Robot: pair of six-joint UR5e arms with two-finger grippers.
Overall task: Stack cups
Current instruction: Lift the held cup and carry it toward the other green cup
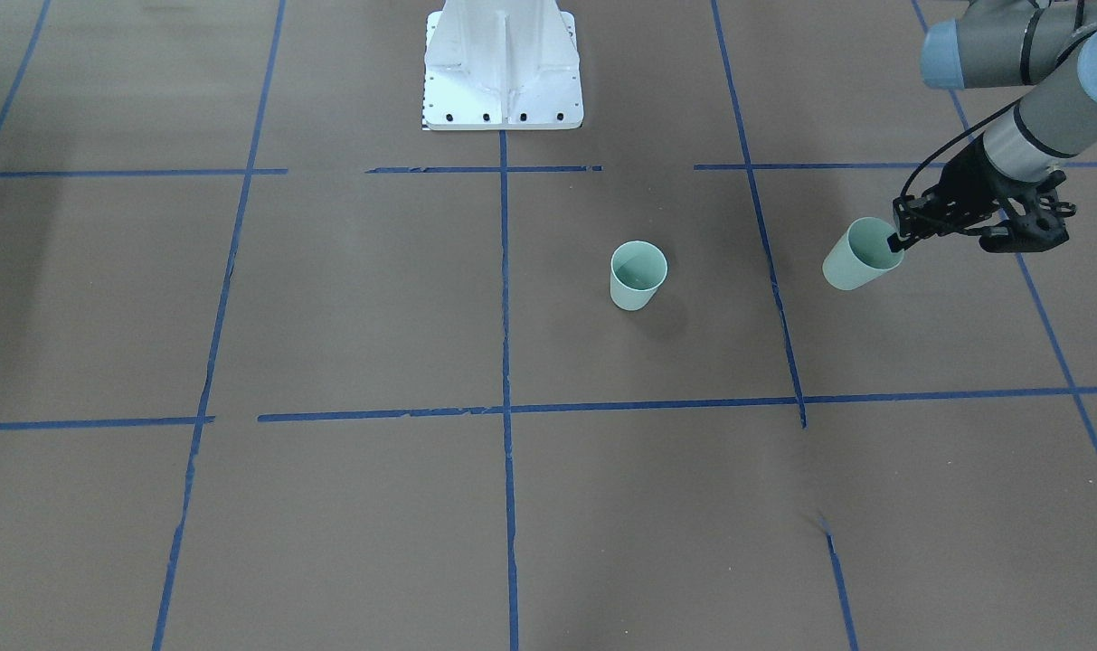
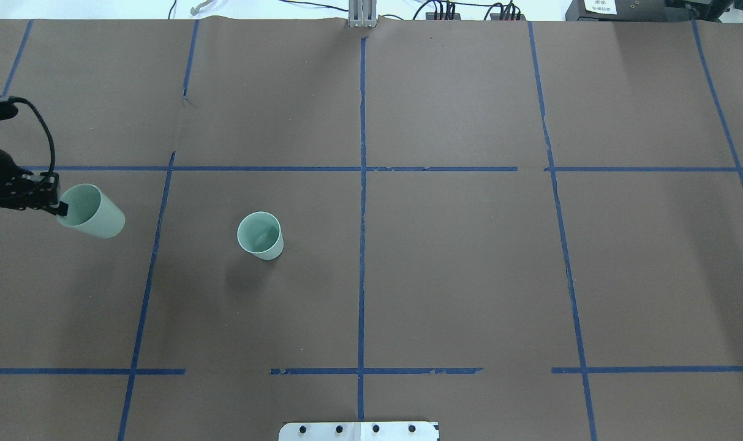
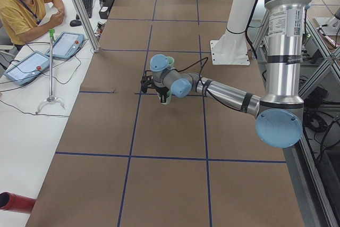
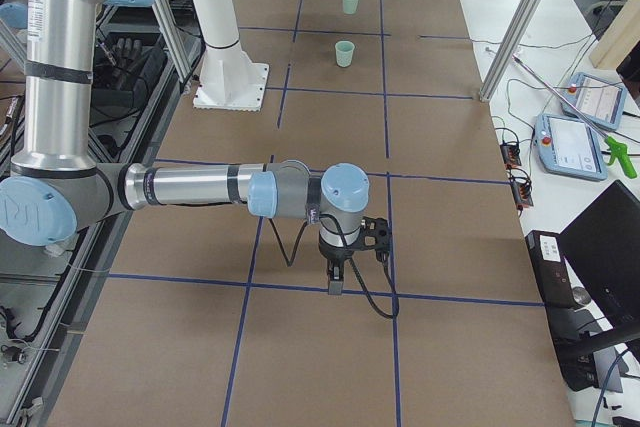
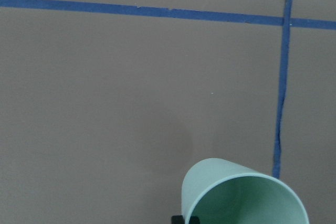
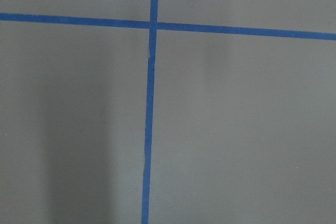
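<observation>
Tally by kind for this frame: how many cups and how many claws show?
Mint-green cups: 2, the held cup, tilted in the left claw, and the standing cup on the table.
Claws: 2, counting the right claw.
Total: 4

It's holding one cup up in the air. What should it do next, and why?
Probably carry the held cup across until it hangs over the standing cup. The left gripper pinches its rim, but it is tilted and well off to one side, so lowering now would miss.
</observation>
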